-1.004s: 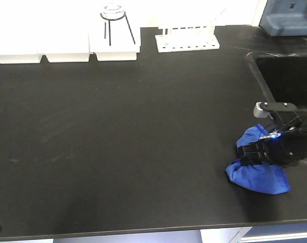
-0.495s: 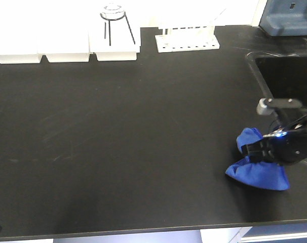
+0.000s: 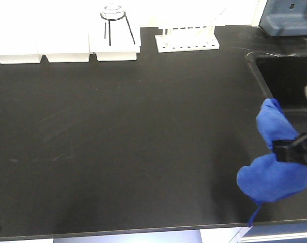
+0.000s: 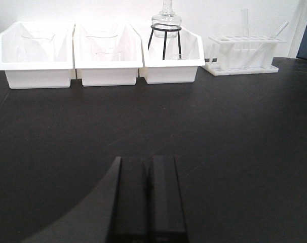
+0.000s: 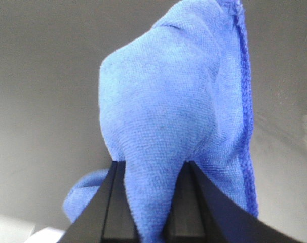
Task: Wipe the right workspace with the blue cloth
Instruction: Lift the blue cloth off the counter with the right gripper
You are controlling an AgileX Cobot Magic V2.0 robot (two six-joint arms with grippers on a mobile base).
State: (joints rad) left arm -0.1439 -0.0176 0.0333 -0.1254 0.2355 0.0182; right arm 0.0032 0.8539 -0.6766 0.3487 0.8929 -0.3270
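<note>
The blue cloth hangs bunched in the air over the front right part of a black counter, its thin loop dangling below. My right gripper is shut on the cloth's middle, at the right edge of the front view. In the right wrist view the cloth bulges up between the two black fingers of that gripper. My left gripper is shut on nothing, low over the same counter. The right workspace is in view.
A sink basin is sunk into the counter's far right. Three white bins, a flask on a black tripod and a white test-tube rack line the back edge. A blue-grey device stands behind the sink.
My right gripper has lifted the blue cloth off the counter and carried it up and to the right. The cloth now hangs free instead of lying on the surface.
</note>
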